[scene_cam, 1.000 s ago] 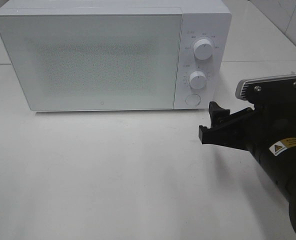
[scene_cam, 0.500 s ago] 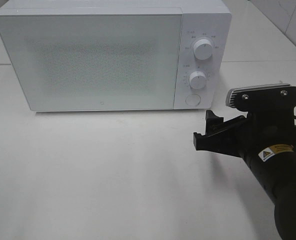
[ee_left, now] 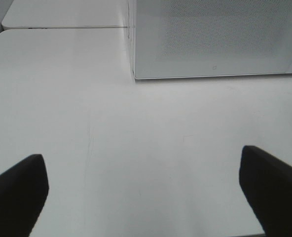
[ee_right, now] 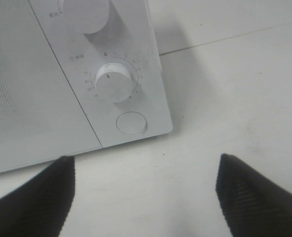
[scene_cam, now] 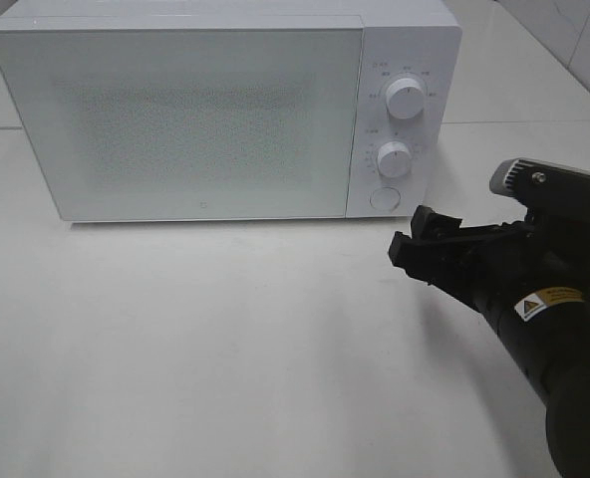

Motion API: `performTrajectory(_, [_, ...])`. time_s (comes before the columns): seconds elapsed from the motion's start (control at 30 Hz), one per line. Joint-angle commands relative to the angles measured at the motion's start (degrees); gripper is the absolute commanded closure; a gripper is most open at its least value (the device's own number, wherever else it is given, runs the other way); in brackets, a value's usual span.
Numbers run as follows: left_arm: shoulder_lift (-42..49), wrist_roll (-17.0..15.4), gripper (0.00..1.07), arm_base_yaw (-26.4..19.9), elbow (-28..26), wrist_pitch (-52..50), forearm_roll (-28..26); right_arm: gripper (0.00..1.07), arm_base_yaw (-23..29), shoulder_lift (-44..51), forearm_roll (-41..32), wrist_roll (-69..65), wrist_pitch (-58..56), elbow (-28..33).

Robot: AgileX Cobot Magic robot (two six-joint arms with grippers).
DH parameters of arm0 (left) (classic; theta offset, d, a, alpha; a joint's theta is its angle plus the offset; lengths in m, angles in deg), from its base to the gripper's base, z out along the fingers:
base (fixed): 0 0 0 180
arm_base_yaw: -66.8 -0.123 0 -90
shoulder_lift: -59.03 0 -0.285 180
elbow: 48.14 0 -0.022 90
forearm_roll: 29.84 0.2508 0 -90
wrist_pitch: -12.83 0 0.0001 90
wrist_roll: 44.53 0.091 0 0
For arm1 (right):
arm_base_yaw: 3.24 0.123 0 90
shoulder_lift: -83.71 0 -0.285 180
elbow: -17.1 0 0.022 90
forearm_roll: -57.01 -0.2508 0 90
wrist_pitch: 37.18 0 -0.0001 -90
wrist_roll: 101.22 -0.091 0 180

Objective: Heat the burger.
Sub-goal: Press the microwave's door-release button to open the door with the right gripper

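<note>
- None of the three views shows the burger; the only place it could be hidden is behind the microwave door, and the pictures do not reveal whether it is there.
- One white microwave (scene_cam: 225, 110) stands on a white bench (scene_cam: 175, 349), seen from high up at the front.
- Its door (scene_cam: 175, 119) is shut; the panel is frosted white with a fine dotted screen that lets nothing inside be seen.
- A tiny grey logo (scene_cam: 197, 202) sits low on the door, too small to read.
- The control strip to the right of the door carries an upper knob (scene_cam: 406, 99), a lower knob (scene_cam: 394, 159) and a round button (scene_cam: 383, 198) beneath them.
- In the right wrist view the lower knob's scale shows a "0" at the top, with the knob's dark mark close to it; further numerals ring the dial, blurred, and a short printed caption beside a small clock symbol is illegible.
- The right claw (scene_cam: 422, 244) hovers above the bench just in front of the control strip, not touching the microwave, with its black jaws spread wide and nothing between them.
- A yellow warning-triangle label (scene_cam: 547, 300) sits on the right arm; its small print cannot be read.
- The left claw (ee_left: 142, 158) appears only in its own wrist view, jaws wide and empty, over bare bench facing a front corner of the microwave.
</note>
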Motion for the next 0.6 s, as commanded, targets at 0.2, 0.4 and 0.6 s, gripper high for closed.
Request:
performTrajectory(0.2, [1.2, -0.2, 0.03, 0.3, 0.1, -0.4, 0.0, 0.43, 0.2, 0.1, 0.2, -23.7, -0.9, -0.2])
performTrajectory(0.4, [1.2, -0.2, 0.03, 0.3, 0.1, -0.4, 0.0, 0.57, 0.2, 0.1, 0.2, -43.1, -5.1, -0.2])
performTrajectory(0.6, [1.2, -0.2, 0.03, 0.3, 0.1, -0.4, 0.0, 0.79, 0.2, 0.1, 1.9, -62.4, -8.3, -0.2])
